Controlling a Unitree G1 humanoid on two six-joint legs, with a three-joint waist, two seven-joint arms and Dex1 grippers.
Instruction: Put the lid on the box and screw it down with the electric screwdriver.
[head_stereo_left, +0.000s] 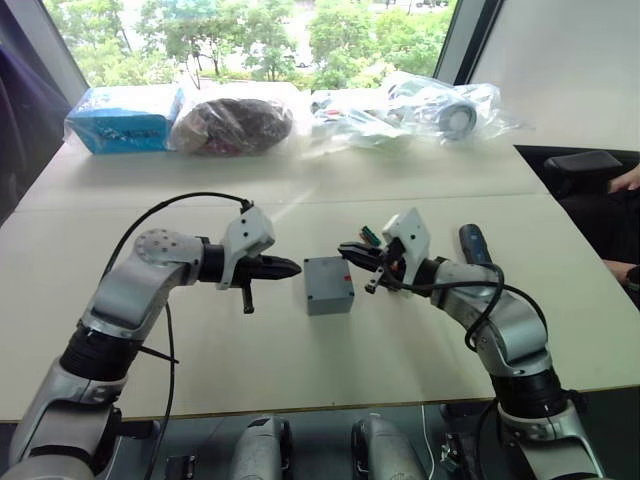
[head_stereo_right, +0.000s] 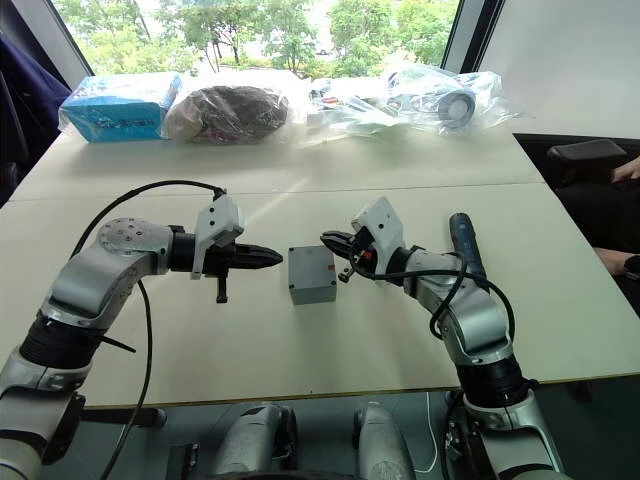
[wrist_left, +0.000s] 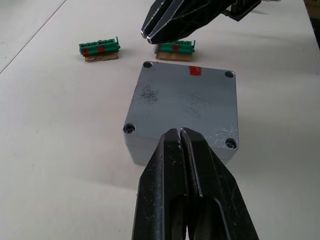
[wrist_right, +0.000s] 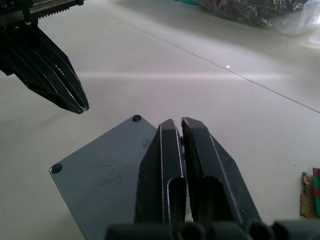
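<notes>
The shallow square grey plastic lid (wrist_left: 184, 102), marked with a small red patch near one edge, already sits on the small deep grey plastic box (head_stereo_left: 329, 285), which stands at the centre of the head view on the pale table (head_stereo_left: 120, 230). Its four corner screw holes are visible in the left wrist view, and whether they hold screws cannot be told. Judging from this, the covering step looks done and the screwing step not yet begun.

The black pen-shaped electric screwdriver with a blue-tinted grip (head_stereo_right: 463, 243) lies on the table right of centre, just beyond the right arm's forearm and untouched. It seems left there within reach of the right arm for the next step.

The left gripper (head_stereo_left: 290, 267) hovers just left of the box with its two black fingers pressed together and empty, its tip close to the lid's near edge. The right gripper (head_stereo_left: 347, 251) hangs just right of the box above the lid's far edge, its fingers nearly together with only a thin slit between them, carrying nothing. The two appear to flank the box with the lid already square.

Two small green terminal blocks (wrist_left: 99, 48) rest on the table to the right of the box, apart from it. Plastic-wrapped bags (head_stereo_left: 440, 105) and a blue packet (head_stereo_left: 125, 118) line the top of the frame.
</notes>
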